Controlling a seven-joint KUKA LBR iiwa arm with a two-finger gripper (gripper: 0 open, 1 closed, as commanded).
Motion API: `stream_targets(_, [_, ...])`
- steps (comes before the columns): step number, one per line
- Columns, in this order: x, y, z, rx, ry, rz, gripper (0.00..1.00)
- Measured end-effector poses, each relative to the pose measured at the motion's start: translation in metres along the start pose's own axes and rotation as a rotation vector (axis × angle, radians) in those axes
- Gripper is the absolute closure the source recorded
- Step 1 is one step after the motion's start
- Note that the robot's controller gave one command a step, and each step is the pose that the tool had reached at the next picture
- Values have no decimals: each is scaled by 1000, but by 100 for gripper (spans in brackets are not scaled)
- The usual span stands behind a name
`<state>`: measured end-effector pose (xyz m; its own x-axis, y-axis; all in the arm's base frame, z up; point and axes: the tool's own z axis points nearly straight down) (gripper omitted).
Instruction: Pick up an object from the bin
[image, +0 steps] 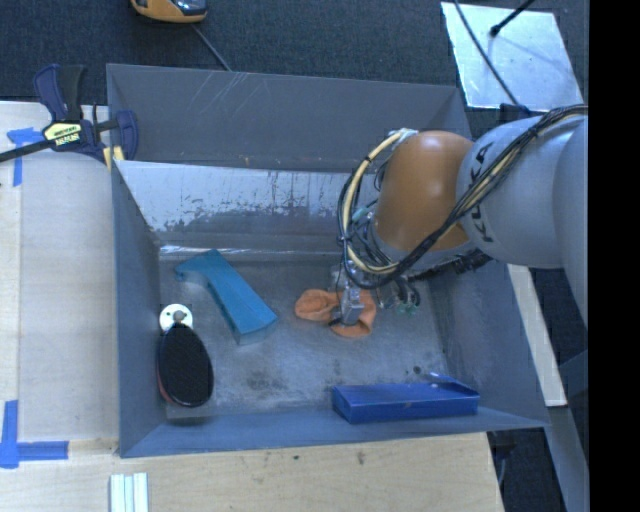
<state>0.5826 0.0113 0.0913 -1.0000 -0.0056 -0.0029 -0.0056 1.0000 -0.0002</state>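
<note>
In from the right of the frame with the arm (520, 200), down to the fingers (350, 306) at centre right of the bin (300, 120) floor. Planted there on or right against a soft, crumpled orange thing (318, 305), with orange on both sides of the metal. Cannot tell about the fingers, released or clenched: too much hidden under the wrist and its cables. No claiming a hold, then. Likely trouble from here, as a guess: pinching only a loose fold and losing it on the way up, through sheer limpness; or pressing it flat on the floor and closing on nothing; or dragging it sideways instead of lifting. Little in the way close by: bare floor around the orange thing. Further off, towards the left, a light blue angled block (228, 292), well apart. Along the lower edge, a dark blue flat box (405, 402) against the near wall, apart too and clear of a straight lift. Farthest, at lower left, a black oval brush (183, 368) with a small white disc (176, 318) just above it, near the left wall.
</note>
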Motion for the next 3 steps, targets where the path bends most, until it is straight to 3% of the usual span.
stream_targets(3, [0, 0, 0, 0, 0, -1, 100])
